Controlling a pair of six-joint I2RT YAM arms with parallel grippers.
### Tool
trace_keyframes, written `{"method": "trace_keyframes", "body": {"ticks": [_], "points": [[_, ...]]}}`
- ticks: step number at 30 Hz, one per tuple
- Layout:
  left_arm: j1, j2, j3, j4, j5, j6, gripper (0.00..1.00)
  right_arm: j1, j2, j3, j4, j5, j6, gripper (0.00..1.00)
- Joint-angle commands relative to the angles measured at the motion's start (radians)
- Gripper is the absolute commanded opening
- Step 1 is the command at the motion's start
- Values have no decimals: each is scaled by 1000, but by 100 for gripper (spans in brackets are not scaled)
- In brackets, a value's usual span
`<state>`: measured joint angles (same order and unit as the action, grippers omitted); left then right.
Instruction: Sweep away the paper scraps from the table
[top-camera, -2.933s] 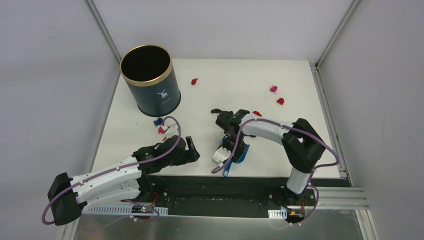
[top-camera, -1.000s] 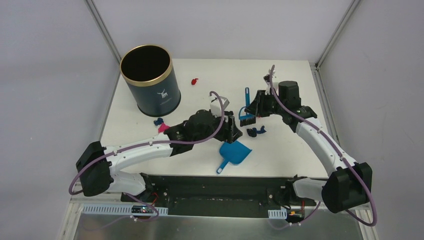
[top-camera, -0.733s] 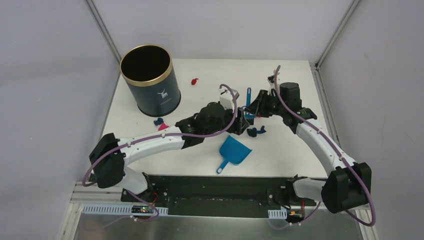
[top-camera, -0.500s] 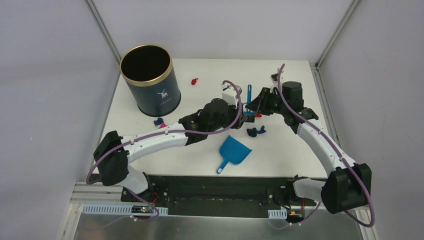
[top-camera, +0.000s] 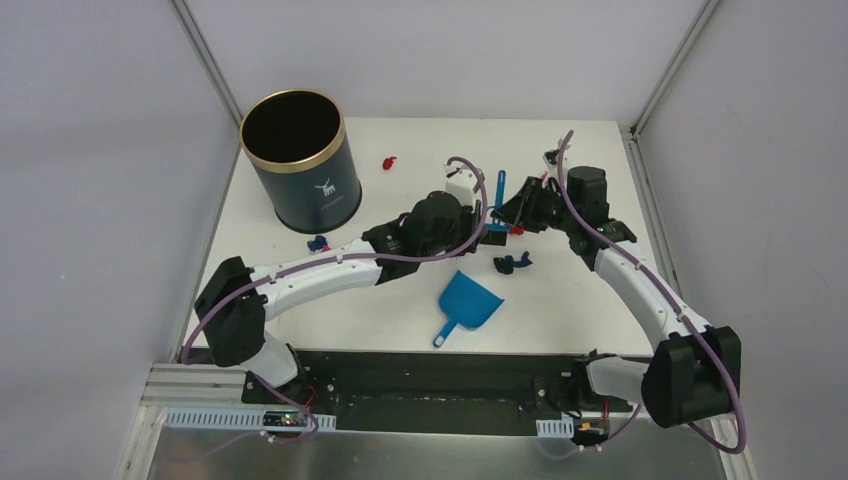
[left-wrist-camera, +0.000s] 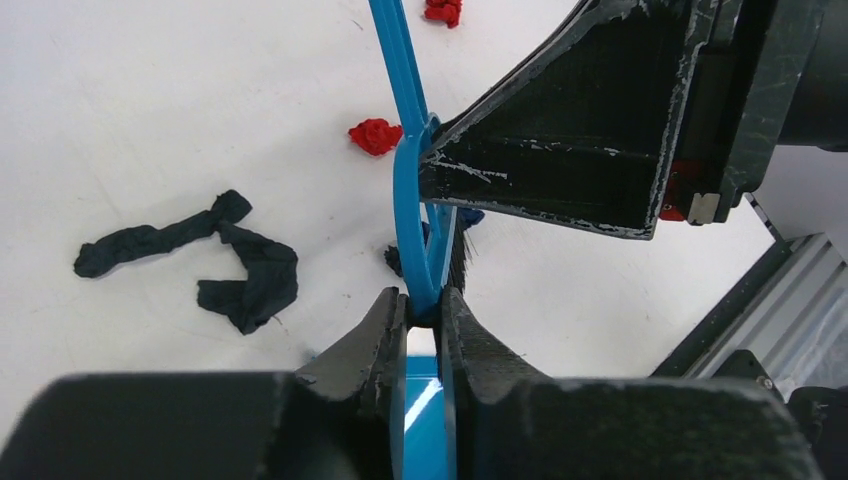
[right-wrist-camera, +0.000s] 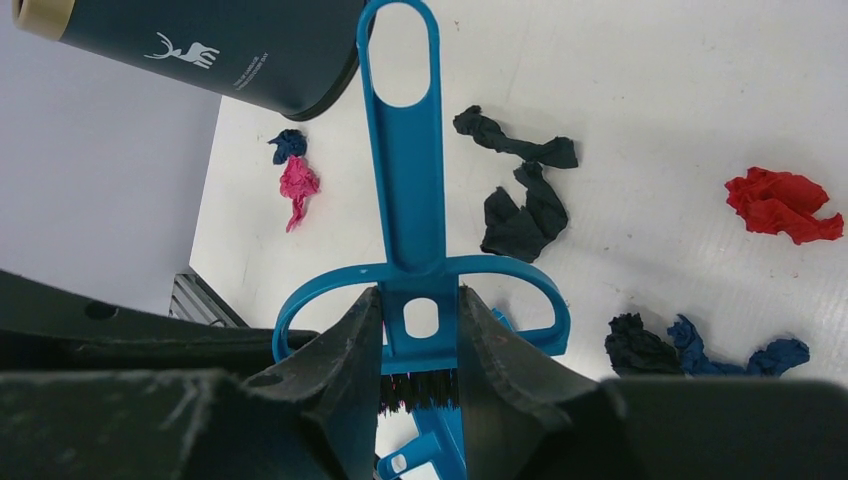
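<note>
Right, step: I am judging this as a handover of the brush (top-camera: 498, 190), with both arms meeting over mid-table.
Left gripper (left-wrist-camera: 424, 300): its fingers are pinching the brush's thin blue loop, just beside the bristles.
Right gripper (right-wrist-camera: 420, 310): its fingers are clamping the block under the handle.
Scraps (top-camera: 512, 263): they are lying loose on the table (top-camera: 440, 140). Dark blue ones are just near of the brush, a red one is beside it, another red is far left of it, and blue and pink bits are by the bin (top-camera: 300, 160).
Dustpan (top-camera: 470, 302): it is lying near the front edge, with nothing touching it.
Doing it well: I am treating the left pinch as narrow. I am wanting it seated before the right lets go, or the brush could twist.
</note>
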<state>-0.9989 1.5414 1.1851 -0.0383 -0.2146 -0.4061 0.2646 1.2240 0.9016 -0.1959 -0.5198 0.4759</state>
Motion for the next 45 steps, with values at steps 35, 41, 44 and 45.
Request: {"method": "trace_keyframes", "body": {"ticks": [35, 41, 44, 45], "points": [[129, -444, -257, -500, 904, 397, 0, -136, -6, 9, -448, -959, -968, 73], [298, -347, -291, -366, 1166, 382, 0, -52, -2, 2, -499, -822, -1018, 66], [326, -309, -286, -315, 1238, 323, 0, 31, 12, 25, -612, -730, -1137, 61], [328, -310, -292, -304, 1253, 316, 0, 49, 18, 22, -618, -724, -1141, 60]]}}
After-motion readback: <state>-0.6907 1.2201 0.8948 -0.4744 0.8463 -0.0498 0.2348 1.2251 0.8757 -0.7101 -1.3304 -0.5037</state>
